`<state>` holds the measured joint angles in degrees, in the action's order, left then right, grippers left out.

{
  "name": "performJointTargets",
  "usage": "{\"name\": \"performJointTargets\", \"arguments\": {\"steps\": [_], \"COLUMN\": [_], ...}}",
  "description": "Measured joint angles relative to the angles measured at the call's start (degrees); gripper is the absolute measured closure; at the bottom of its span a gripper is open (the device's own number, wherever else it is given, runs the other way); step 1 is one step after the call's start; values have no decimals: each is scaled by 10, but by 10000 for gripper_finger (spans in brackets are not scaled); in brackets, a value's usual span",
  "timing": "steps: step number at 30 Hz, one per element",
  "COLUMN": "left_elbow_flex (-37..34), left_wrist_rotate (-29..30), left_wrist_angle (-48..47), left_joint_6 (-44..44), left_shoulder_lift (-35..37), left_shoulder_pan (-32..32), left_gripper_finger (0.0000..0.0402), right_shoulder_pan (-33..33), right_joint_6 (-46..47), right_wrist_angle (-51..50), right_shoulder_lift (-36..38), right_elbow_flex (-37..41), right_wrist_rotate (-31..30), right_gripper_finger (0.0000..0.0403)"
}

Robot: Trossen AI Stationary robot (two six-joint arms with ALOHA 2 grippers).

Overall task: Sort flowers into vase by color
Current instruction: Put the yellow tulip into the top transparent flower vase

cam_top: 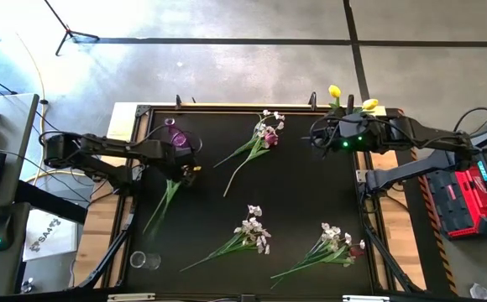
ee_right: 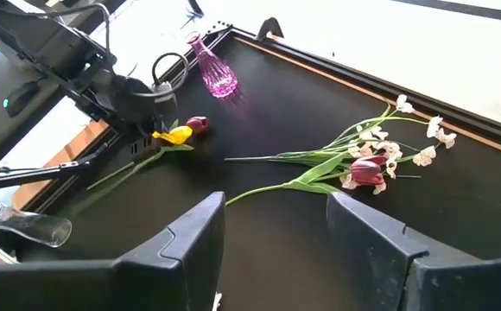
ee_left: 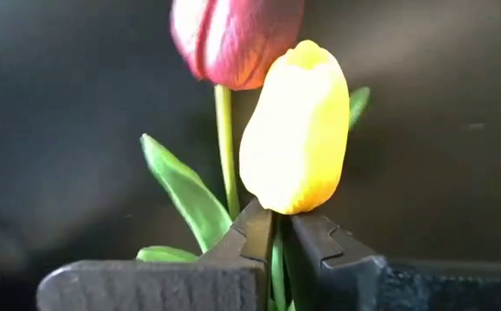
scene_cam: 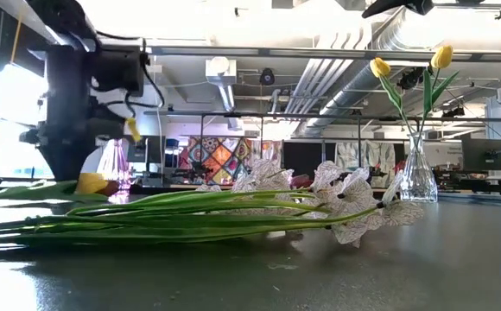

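Left gripper [ee_left: 278,238] pinches yellow tulip [ee_left: 295,130] stem — bloom just beyond fingertips, maroon tulip [ee_left: 233,39] at 11 o'clock; right gripper [ee_right: 276,229] spread, idle.

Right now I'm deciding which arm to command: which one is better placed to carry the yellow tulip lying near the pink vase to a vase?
Left. Its tool is shut on the yellow tulip's stem; the open right tool hovers far across the table.

Overhead camera stares straight down on the whole black table [cam_top: 294,210]. Low one sits at tabletop level, facing the room. Left wrist camera hugs a yellow tulip [ee_left: 295,130] just past its claw; right wrist camera watches that tulip [ee_right: 174,135] from far across.
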<state>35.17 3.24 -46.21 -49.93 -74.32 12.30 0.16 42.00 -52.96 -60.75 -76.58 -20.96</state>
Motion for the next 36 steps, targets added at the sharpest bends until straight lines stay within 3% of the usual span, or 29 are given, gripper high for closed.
{"name": "performJointTargets", "arguments": {"steps": [13, 19, 26, 32, 36], "left_elbow_flex": [140, 151, 151, 152, 193], "left_wrist_rotate": [33, 30, 30, 50, 46], "left_wrist_angle": [41, 319, 646, 784, 806], "left_joint_6": [29, 69, 171, 171, 185], "left_shoulder_lift": [0, 0, -27, -87, -131], "left_shoulder_pan": [-2, -12, -33, -41, -43], "left_gripper_finger": [399, 400, 401, 401, 401], "right_shoulder_pan": [1, 23, 38, 38, 38], "right_joint_6": [-20, -13, -15, -46, -90], "right_wrist_angle": [-48, 24, 247, 326, 322], "right_shoulder_lift": [0, 1, 1, -4, -4], "right_elbow_flex": [3, 69, 164, 196, 198], "right_wrist_rotate": [67, 102, 152, 157, 123], "right_gripper_finger": [210, 210, 210, 210, 210]}}
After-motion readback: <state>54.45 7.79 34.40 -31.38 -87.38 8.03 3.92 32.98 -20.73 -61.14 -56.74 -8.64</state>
